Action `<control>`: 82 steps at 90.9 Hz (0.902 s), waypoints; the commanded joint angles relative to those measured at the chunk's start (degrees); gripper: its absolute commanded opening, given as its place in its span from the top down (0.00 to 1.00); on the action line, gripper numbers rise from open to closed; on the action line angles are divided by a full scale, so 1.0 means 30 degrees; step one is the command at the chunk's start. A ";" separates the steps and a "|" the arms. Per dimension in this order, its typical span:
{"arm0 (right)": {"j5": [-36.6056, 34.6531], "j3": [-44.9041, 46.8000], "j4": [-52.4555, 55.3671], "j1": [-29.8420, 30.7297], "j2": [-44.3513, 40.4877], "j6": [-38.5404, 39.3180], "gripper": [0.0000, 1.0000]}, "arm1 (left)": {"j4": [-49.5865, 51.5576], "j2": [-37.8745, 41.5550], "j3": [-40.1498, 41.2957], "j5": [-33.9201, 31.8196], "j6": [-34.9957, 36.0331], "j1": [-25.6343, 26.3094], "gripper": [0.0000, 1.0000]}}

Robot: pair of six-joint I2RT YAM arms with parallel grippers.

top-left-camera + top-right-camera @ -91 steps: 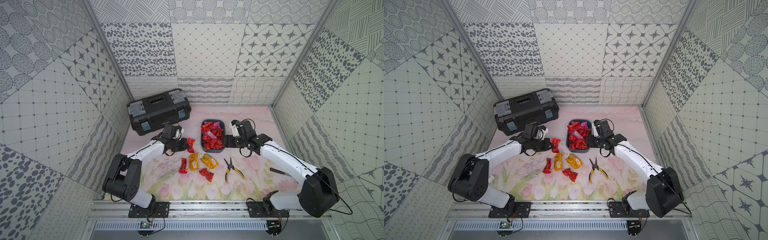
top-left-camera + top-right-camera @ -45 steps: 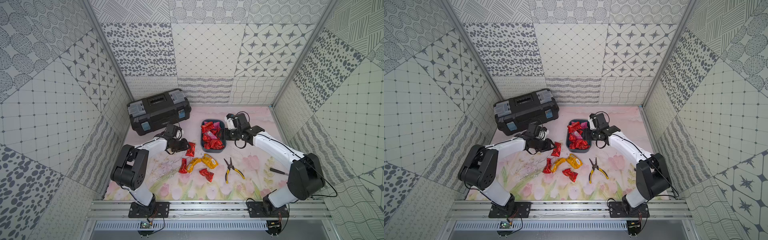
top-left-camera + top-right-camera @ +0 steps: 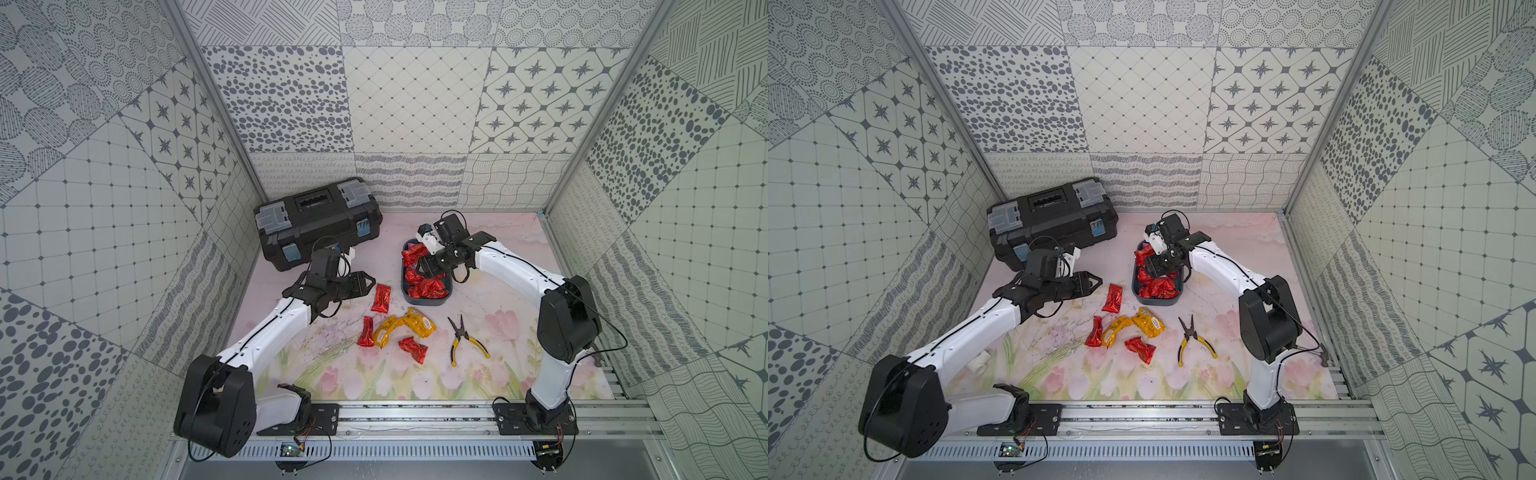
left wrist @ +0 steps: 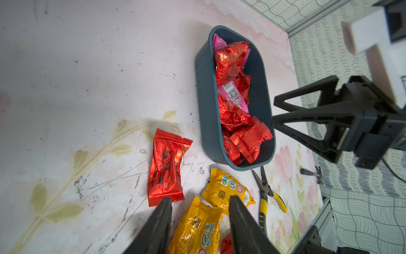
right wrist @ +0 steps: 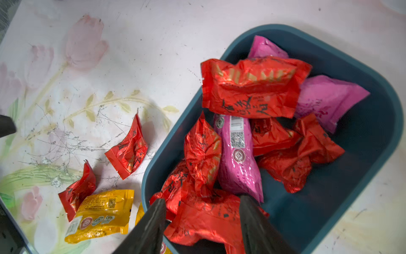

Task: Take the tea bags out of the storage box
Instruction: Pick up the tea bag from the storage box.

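The storage box [image 3: 428,302] [image 3: 1158,302], a dark blue-grey tub, holds several red and pink tea bags [image 5: 252,88] [image 4: 232,63]. My right gripper [image 3: 424,268] [image 5: 201,203] hangs over the box's middle, open, its jaws either side of a red tea bag [image 5: 206,220] that lies in the box. My left gripper [image 3: 369,282] [image 4: 200,201] stands open and empty just left of a red tea bag [image 3: 381,297] [image 4: 167,167] flat on the mat. Two yellow tea bags [image 3: 420,322] [image 3: 385,331] and two more red ones [image 3: 366,331] [image 3: 412,349] lie in front of the box.
A black toolbox [image 3: 318,220] stands at the back left, close behind my left wrist. Yellow-handled pliers [image 3: 465,338] lie right of the loose packets. A small hammer [image 4: 312,173] lies near the right wall.
My left gripper opened and let go of the red tea bag, which now lies on the mat. My right gripper swung from the box's right side to over its contents.
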State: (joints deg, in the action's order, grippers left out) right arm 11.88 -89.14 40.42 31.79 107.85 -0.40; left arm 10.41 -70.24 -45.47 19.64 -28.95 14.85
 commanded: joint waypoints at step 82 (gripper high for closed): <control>-0.2253 -0.3577 0.2733 0.1166 0.2986 0.1921 1.00 | -0.0059 0.5706 0.3278 -0.1729 -0.3459 -0.0216 0.55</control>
State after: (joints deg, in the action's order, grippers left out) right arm 4.01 -98.70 48.93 34.96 119.50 5.98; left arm 10.94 -53.56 -34.87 14.96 -38.98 14.85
